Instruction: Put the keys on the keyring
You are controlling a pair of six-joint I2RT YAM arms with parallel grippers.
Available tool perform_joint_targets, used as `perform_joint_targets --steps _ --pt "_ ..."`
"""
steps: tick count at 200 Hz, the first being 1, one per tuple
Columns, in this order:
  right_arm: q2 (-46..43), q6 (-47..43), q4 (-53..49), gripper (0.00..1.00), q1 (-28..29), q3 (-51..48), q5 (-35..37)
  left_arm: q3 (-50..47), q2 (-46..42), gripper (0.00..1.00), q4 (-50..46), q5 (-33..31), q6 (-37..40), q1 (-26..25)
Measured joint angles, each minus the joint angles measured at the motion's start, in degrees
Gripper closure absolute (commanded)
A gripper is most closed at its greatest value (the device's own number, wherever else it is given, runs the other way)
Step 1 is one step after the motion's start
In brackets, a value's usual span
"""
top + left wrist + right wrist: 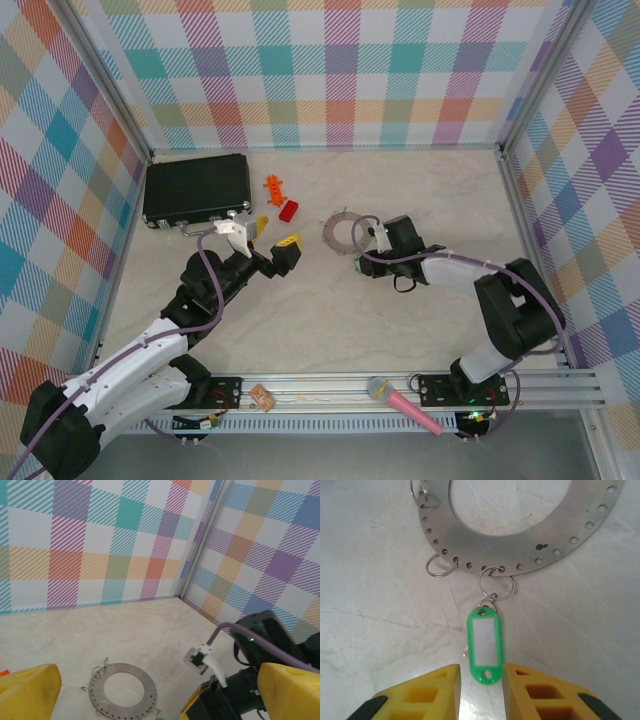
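Note:
The keyring (331, 231) is a flat silver disc with a hollow centre and small holes round its rim, lying mid-table. Its metal also shows in the left wrist view (98, 691) and the right wrist view (485, 545). The key (484, 645) has a green plastic head and lies flat just below the disc. A small split ring (496, 582) joins it to a rim hole. My right gripper (481, 675) is low on the table and open, its yellow fingers either side of the green head. My left gripper (268, 240) hovers open left of the keyring.
A black case (196, 187) sits at the back left, with an orange toy piece (274, 187) and a red block (289, 210) beside it. A pink microphone (405, 405) lies on the front rail. Checked walls enclose the table.

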Motion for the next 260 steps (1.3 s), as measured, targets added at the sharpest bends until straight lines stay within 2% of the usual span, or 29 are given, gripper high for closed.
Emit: perform_joint_targets --steps 60,82,94,101,106,127,139,177,199,260 --pt "-14.2 0.3 -1.9 0.59 -0.4 -3.8 4.8 1.1 3.6 0.0 -4.5 -3.0 -0.1 0.0" --pt "-18.8 0.7 -1.8 0.46 -0.5 -4.6 8.5 3.3 5.9 0.0 -7.3 -5.1 -0.7 0.0" --pt "-21.1 1.3 -1.4 0.33 -0.7 -5.2 11.1 4.9 7.3 0.0 -9.1 -6.9 -1.4 0.0" --pt "-22.4 1.5 -1.1 0.29 -0.8 -5.7 13.0 5.8 8.1 0.0 -10.3 -8.2 -1.8 0.0" --pt "-23.2 1.3 -0.9 0.27 -0.9 -6.0 14.2 6.6 8.7 0.0 -11.1 -9.3 -2.2 0.0" --pt "-26.6 1.4 0.4 0.05 -1.4 -8.1 20.6 8.8 11.2 0.0 -14.1 -15.4 -3.4 0.0" --pt "-28.3 0.9 0.8 0.0 -1.5 -9.2 24.4 9.4 12.3 0.0 -16.0 -19.6 -4.0 0.2" --pt "-32.9 -2.3 5.3 0.01 -2.7 -13.4 34.7 9.8 14.9 0.0 -19.2 -29.1 -4.3 4.1" --pt "-32.5 -6.3 10.1 0.01 -3.5 -16.2 38.2 9.4 16.8 0.0 -17.7 -33.6 -2.4 6.7" --pt "-20.0 -15.8 23.1 0.01 -5.9 -18.9 42.6 4.7 23.1 0.0 -11.8 -40.0 4.3 16.8"
